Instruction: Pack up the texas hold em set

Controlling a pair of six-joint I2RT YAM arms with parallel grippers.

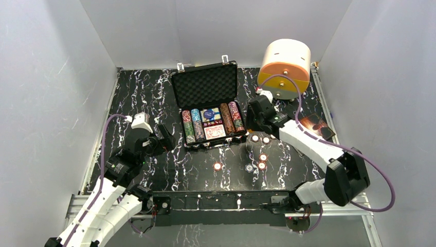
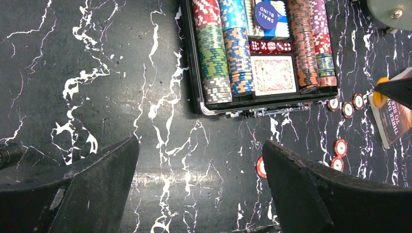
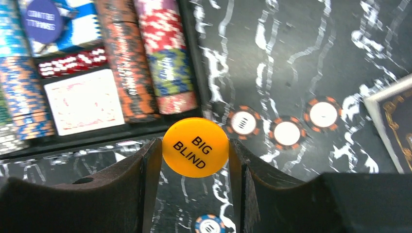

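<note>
The black briefcase (image 1: 207,85) lies open at the table's centre, its rows filled with striped poker chips (image 2: 214,53), red dice (image 2: 270,46) and the red-backed card deck (image 2: 274,74). My right gripper (image 3: 195,155) is shut on the yellow disc (image 3: 195,146) marked BIG BLIND, held above the table just right of the case's front right corner (image 1: 255,121). Several loose chips (image 1: 262,160) lie on the table in front of the case. My left gripper (image 2: 200,160) is open and empty, left of the case (image 1: 163,138).
A white-and-orange cylindrical box (image 1: 284,68) stands at the back right. A brown book (image 1: 317,126) lies at the right, behind the right arm. Grey walls enclose the table on three sides.
</note>
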